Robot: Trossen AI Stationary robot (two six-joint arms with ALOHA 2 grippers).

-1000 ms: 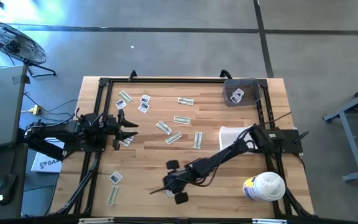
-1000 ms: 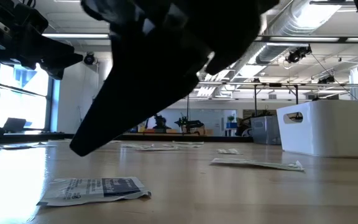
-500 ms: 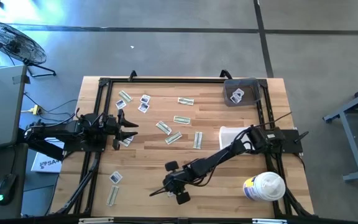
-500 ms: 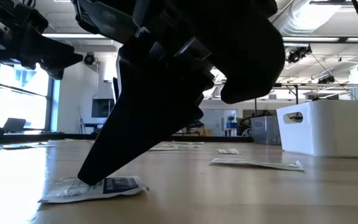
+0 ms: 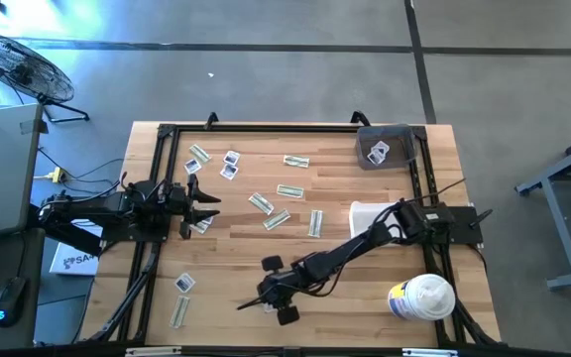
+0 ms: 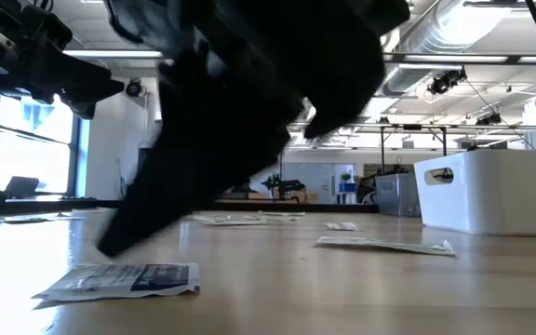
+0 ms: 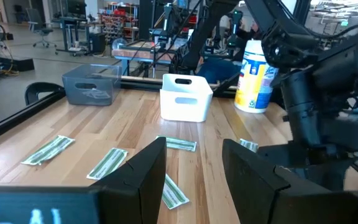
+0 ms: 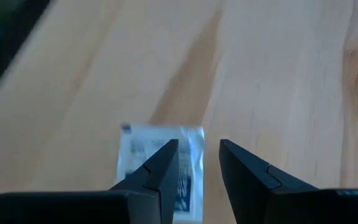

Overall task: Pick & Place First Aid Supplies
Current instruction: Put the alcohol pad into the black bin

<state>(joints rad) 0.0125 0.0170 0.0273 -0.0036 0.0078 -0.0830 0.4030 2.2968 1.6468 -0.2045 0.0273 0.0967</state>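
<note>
**Right hand lined up over a sachet near the front edge, nothing picked yet**

Going left to right from my seat at the controls. My left hand (image 5: pixel 201 208) is parked at the left side of the bench (image 5: pixel 365 268), fingers spread and holding nothing, with one small packet (image 5: pixel 202 225) just beside its tips. Looks like it's simply waiting its turn, out of the right arm's way.

Most of the first aid supplies (image 5: pixel 276 203) are scattered flat ahead of that hand, strips and square sachets lying loose, so easy top-down grabs.

My right hand (image 5: pixel 266 300) is stretched out low toward the front of the bench. In its wrist view the fingers (image 8: pixel 160 171) stand apart with a white sachet (image 8: pixel 157 158) lying flat directly in front of them and partly between them. It's open, not gripping yet; I'd say it's positioned to straddle the sachet and pinch it.

Past that hand to the right sit a white bin (image 5: pixel 370 213) and a grey tray (image 5: pixel 397 139), presumably the drop spots.

Writing: the sachet has dark blue print, too blurry to read. The white tub (image 5: pixel 422 297) has a yellow-blue label, unreadable too.
</note>
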